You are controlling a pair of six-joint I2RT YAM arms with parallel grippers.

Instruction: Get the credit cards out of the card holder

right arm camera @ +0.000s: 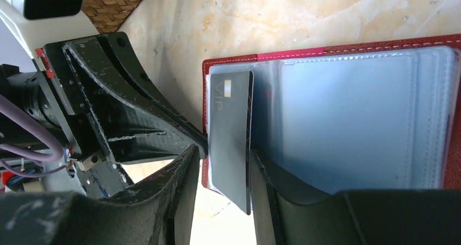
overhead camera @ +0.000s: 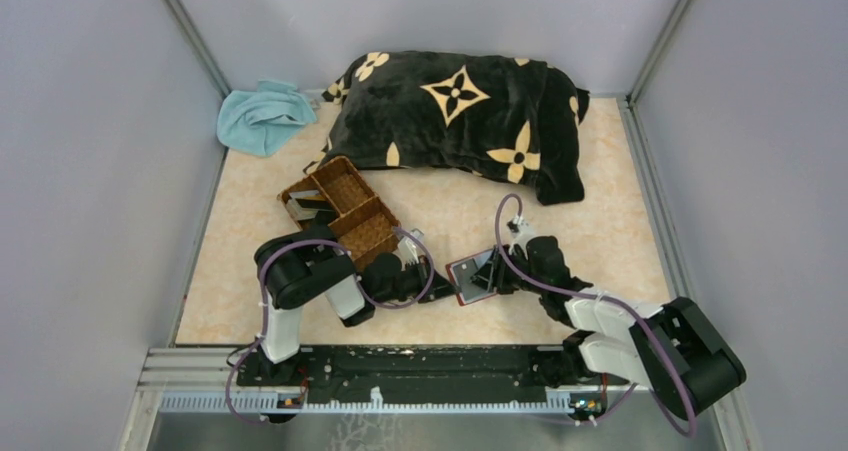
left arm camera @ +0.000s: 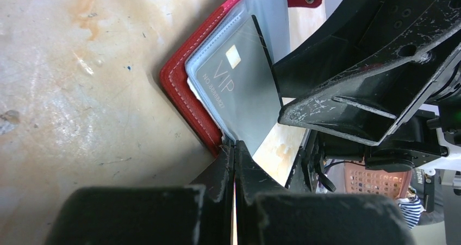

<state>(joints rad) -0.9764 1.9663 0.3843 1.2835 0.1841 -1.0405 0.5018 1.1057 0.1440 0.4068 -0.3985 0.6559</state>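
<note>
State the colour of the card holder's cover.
Red; the card holder shows best in the right wrist view.

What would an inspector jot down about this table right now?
Surface: beige marbled tabletop, scuffed.
Job's things: red card holder open; grey VIP card sticking partly out.
Clutter: wicker basket mid-left; blue cloth and black flowered pillow at back.
Grippers: left gripper shut on the holder's corner; right gripper open, fingers either side of the card.
Cables: purple cables looping on both sides.
Surroundings: plain grey walls on three sides.
</note>
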